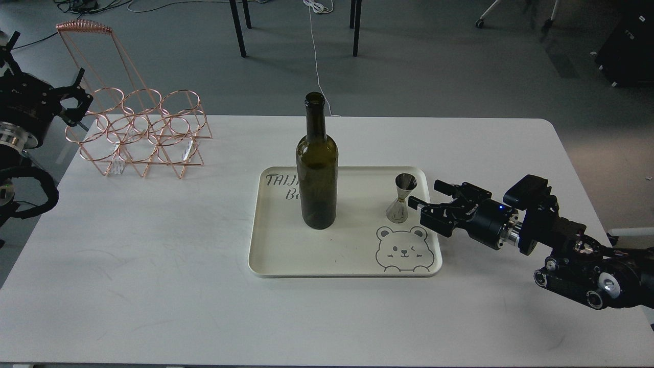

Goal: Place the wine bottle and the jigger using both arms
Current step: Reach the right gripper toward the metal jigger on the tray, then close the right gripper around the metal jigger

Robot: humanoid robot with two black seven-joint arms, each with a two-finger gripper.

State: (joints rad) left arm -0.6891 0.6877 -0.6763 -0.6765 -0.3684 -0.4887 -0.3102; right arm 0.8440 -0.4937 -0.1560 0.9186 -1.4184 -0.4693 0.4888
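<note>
The wine bottle (317,168) is dark olive-green and stands upright on the left part of a cream tray (286,245) in the middle of the white table (153,266). The shiny hourglass jigger (401,198) stands upright on the tray's right side, above a printed bear. My right gripper (428,203) is open and low over the tray's right edge, just right of the jigger, with its fingers pointing left at it and not touching it. My left gripper (47,56) is open and empty, raised beyond the table's far left corner, far from the bottle.
A copper wire bottle rack (84,26) with several rings stands at the table's back left, close to my left gripper. Chair legs and cables are on the floor behind the table.
</note>
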